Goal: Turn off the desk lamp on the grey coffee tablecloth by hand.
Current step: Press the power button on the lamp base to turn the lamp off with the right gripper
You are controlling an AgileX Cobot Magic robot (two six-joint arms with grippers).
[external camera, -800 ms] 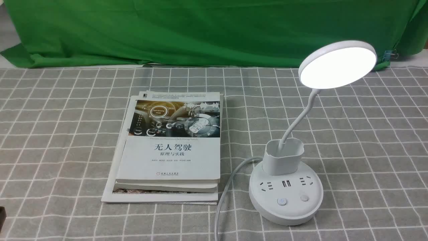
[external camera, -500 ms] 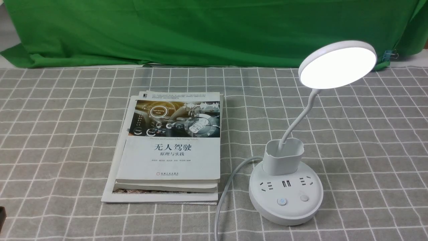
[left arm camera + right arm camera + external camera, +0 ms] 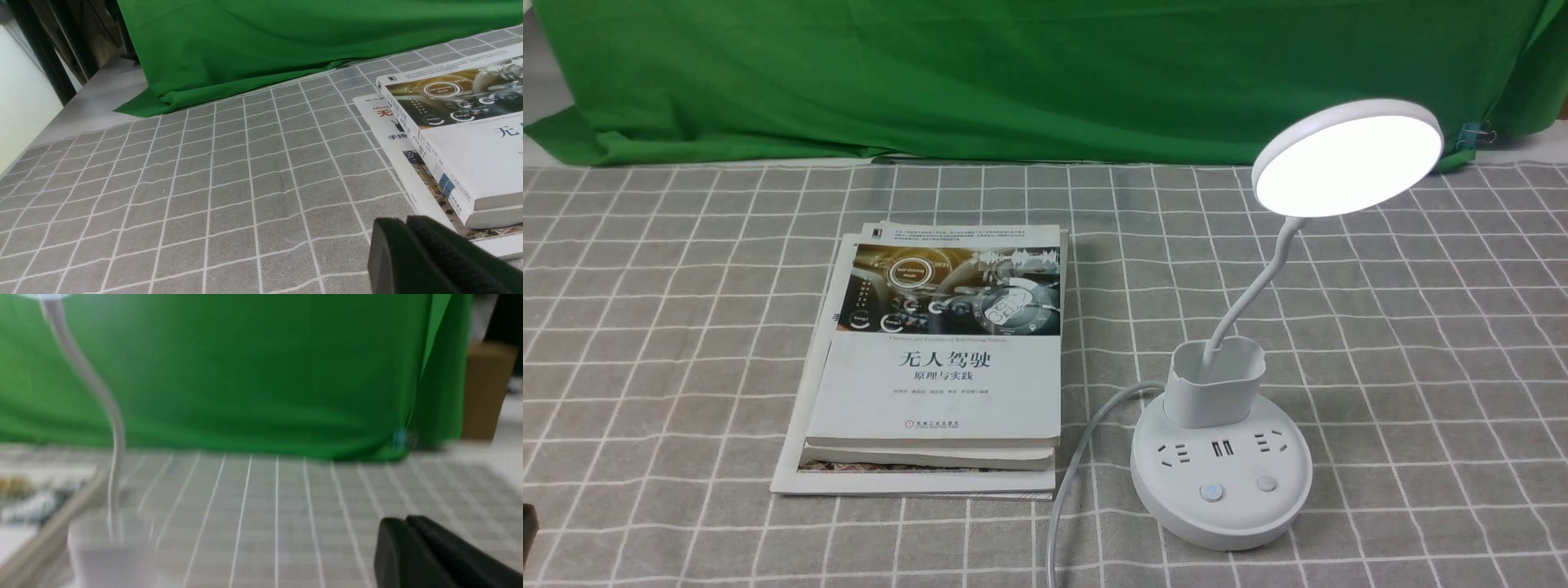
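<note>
White and glowing, the desk lamp stands on the grey coffee tablecloth, on the right side and near us. Its round head shines bright, so we can tell the light is on. On its round base we see a button with a blue dot and a plain button beside it. A stack of books lies just left of the lamp. A green cloth hangs at the back. Our left gripper has its black fingers pressed together near the books, holding nothing. Our right gripper looks pressed together too, near the lamp, but that picture is blurry.
</note>
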